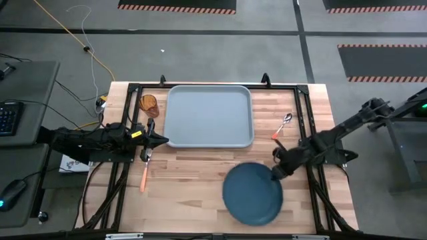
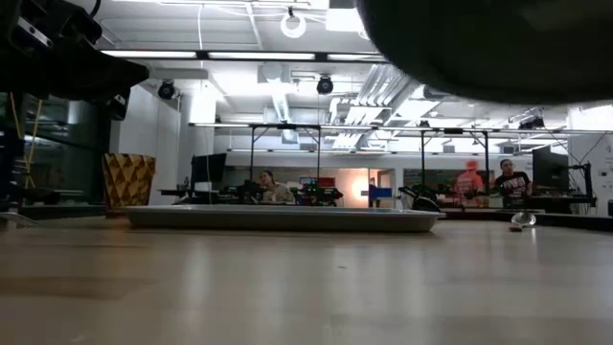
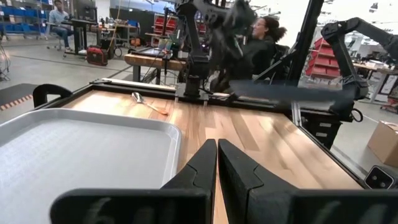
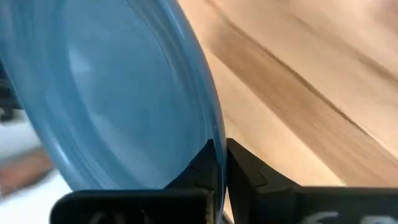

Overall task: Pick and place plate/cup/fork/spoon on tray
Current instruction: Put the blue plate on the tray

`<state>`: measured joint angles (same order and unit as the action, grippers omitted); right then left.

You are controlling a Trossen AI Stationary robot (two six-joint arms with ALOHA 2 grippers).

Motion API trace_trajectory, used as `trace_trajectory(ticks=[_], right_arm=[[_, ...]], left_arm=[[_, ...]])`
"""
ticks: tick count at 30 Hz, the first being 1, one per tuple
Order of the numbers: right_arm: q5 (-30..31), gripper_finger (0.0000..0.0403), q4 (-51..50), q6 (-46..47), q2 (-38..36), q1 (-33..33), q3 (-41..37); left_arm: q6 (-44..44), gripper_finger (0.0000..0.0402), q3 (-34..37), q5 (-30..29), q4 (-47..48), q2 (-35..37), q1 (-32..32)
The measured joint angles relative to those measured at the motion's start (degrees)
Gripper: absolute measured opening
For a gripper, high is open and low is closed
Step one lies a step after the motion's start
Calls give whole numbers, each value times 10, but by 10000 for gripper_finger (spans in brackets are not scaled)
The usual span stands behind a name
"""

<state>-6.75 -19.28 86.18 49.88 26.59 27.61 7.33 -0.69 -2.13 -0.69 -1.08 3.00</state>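
The dark blue plate is over the table's near right part, and my right gripper is shut on it. In the low view the plate shows high above the tabletop. The pale grey-blue tray lies at the table's far middle. The amber cup stands just left of the tray. The spoon lies to the right of the tray. The fork lies near the tray's near left corner. My left gripper is shut and empty beside that corner, above the fork's tines. My right gripper pinches the plate's raised rim between its two fingers, one on the plate's inner face and one on its underside, at the plate's far right edge. The fingers come from the table's right side. The plate is lifted clear of the table.
Black frame bars run along the table's left, right and far edges. Bare wood lies between the tray and the near edge. People sit and stand at benches in the room beyond the table.
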Motion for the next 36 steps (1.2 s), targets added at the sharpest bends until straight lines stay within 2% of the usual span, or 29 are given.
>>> trace_trajectory(ticks=[5, 9, 13, 18, 22, 27, 31, 36], right_arm=[[109, 2, 47, -50, 28, -71, 51], [215, 2, 50, -72, 102, -145, 79], [264, 1, 123, -87, 189, -241, 116], [241, 1, 136, -154, 310, -356, 192], [180, 1, 127, -189, 412, -413, 260], [89, 0, 119, -205, 520, -443, 331], [82, 0, 105, -190, 575, -455, 367], [76, 0, 107, -160, 606, -466, 389]], left_arm=[[0, 8, 0, 0, 0, 0, 0], [0, 8, 0, 0, 0, 0, 0], [0, 8, 0, 0, 0, 0, 0], [0, 8, 0, 0, 0, 0, 0], [0, 7, 0, 0, 0, 0, 0], [0, 8, 0, 0, 0, 0, 0], [0, 7, 0, 0, 0, 0, 0], [0, 8, 0, 0, 0, 0, 0]])
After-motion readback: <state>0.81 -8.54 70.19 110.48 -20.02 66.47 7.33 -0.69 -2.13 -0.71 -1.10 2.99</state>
